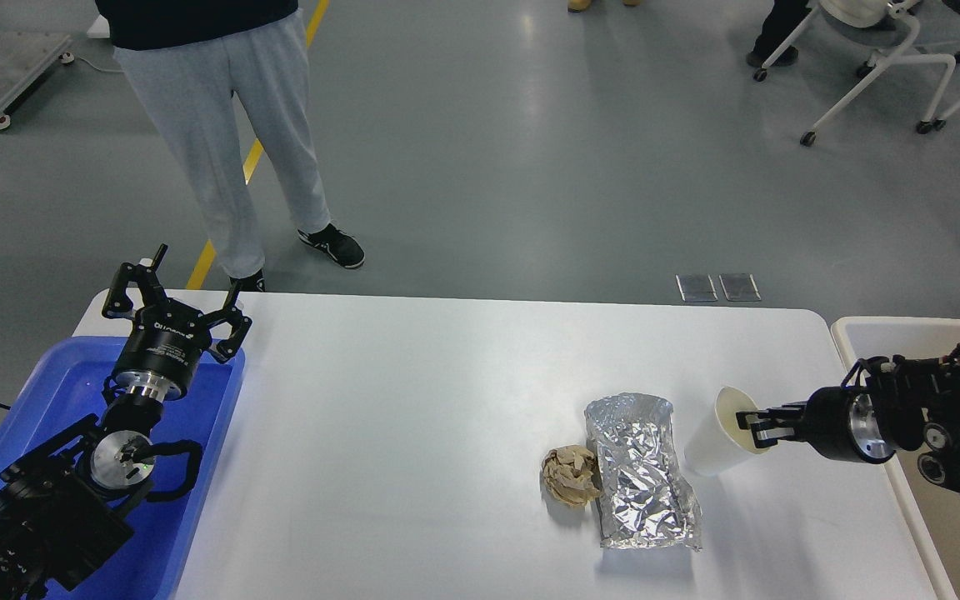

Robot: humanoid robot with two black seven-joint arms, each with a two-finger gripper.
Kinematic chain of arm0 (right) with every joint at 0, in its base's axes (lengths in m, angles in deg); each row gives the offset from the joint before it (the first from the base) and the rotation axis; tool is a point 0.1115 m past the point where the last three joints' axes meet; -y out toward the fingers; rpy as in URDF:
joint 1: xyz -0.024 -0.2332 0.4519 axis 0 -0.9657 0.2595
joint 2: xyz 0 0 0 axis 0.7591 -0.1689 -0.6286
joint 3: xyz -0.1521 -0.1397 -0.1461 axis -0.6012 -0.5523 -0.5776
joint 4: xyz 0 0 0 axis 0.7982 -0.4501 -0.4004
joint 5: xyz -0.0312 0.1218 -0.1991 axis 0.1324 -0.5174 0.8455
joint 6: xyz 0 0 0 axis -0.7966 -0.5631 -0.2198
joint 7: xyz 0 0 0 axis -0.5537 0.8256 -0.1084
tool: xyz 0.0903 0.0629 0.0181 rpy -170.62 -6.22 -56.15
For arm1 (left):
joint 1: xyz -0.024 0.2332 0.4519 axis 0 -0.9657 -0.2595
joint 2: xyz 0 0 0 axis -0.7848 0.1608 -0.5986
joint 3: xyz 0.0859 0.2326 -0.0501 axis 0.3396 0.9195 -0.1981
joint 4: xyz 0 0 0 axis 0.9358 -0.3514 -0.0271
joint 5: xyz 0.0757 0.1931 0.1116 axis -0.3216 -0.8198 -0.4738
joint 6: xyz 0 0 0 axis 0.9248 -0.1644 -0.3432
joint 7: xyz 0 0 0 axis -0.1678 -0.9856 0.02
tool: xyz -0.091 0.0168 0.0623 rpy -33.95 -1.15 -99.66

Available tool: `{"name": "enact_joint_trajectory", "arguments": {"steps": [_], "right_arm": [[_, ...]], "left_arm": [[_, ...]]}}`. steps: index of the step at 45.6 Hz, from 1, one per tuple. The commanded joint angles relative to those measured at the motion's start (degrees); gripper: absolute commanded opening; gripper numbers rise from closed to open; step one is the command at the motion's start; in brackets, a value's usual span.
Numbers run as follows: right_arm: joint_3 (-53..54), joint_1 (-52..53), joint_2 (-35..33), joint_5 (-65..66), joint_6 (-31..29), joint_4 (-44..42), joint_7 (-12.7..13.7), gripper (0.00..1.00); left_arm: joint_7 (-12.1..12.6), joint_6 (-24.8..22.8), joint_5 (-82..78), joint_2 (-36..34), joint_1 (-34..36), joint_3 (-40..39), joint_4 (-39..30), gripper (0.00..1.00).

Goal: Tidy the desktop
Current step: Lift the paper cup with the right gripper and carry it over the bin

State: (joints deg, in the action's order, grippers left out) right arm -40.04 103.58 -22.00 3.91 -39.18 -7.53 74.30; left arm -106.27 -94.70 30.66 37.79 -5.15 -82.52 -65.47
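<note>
Grey shop floor runs behind the desktop (413,400), a glossy white slab with rounded corners whose long axis lies left to right across the view and which fills its middle and lower part. One person (222,142) in grey trousers and black shoes stands at the far left corner, close to the edge, and white wheeled chairs (880,67) sit well back at the upper right. One blue tray (213,467) butts against the left end of the desktop and one beige bin (851,333) against the right end. Three things are on or above the white surface, all toward the right: one crumpled foil bag (642,471) lying flat with its long side running near to far, one wad of brown paper (570,475) touching the bag's left edge, and one white paper cup (717,433) held tilted in the air just right of the bag, its mouth facing up and to the right. The left gripper (176,300) hangs over the far end of the blue tray with its fingers spread wide, holding nothing, well apart from the litter. The right gripper (751,427) reaches in from over the bin, its fingers (767,414) pinching the rim of the cup, one of them inside the mouth. Nothing lies between the left arm and the three items except bare white top.
</note>
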Motion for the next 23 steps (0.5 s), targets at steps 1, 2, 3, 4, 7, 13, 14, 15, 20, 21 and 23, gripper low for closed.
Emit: {"name": "enact_joint_trajectory", "arguments": {"steps": [1,2,3,4,7,13,14,15,20,21,23], "right_arm": [[0.0,6.5,-5.7,-1.4,-4.3,4.3,-0.1,0.00],[0.0,7.3,-6.3,-1.4,-4.9,4.8,-0.1,0.00],[0.0,8.2,-6.9,-1.5,-5.7,5.4,-0.1,0.00],[0.1,9.2,-7.4,-1.5,-6.4,5.9,-0.1,0.00],[0.1,12.1,-9.2,-1.5,-8.5,7.4,-0.1,0.00],[0.2,16.9,-12.0,-1.5,-12.2,9.4,-0.1,0.00],[0.2,17.7,-12.5,-1.5,-12.9,9.8,-0.1,0.00],[0.2,18.4,-13.1,-1.5,-13.5,10.1,-0.1,0.00],[0.5,23.0,-16.2,-1.4,-17.3,12.3,-0.1,0.00],[0.5,23.7,-16.4,-1.5,-18.0,12.6,-0.1,0.00],[0.6,25.0,-17.4,-1.4,-19.1,13.2,-0.1,0.00]], "left_arm": [[0.1,0.0,0.0,0.0,0.0,0.0,0.0,1.00],[0.1,0.0,0.0,0.0,0.0,0.0,0.0,1.00],[0.0,0.0,0.0,0.0,0.0,0.0,0.0,1.00],[0.0,0.0,0.0,0.0,0.0,0.0,0.0,1.00],[0.0,0.0,0.0,0.0,0.0,0.0,0.0,1.00],[0.0,0.0,0.0,0.0,0.0,0.0,0.0,1.00],[0.0,0.0,0.0,0.0,0.0,0.0,0.0,1.00],[0.0,0.0,0.0,0.0,0.0,0.0,0.1,1.00],[0.0,0.0,0.0,0.0,0.0,0.0,0.0,1.00],[0.0,0.0,0.0,0.0,0.0,0.0,0.0,1.00],[0.0,0.0,0.0,0.0,0.0,0.0,0.0,1.00]]}}
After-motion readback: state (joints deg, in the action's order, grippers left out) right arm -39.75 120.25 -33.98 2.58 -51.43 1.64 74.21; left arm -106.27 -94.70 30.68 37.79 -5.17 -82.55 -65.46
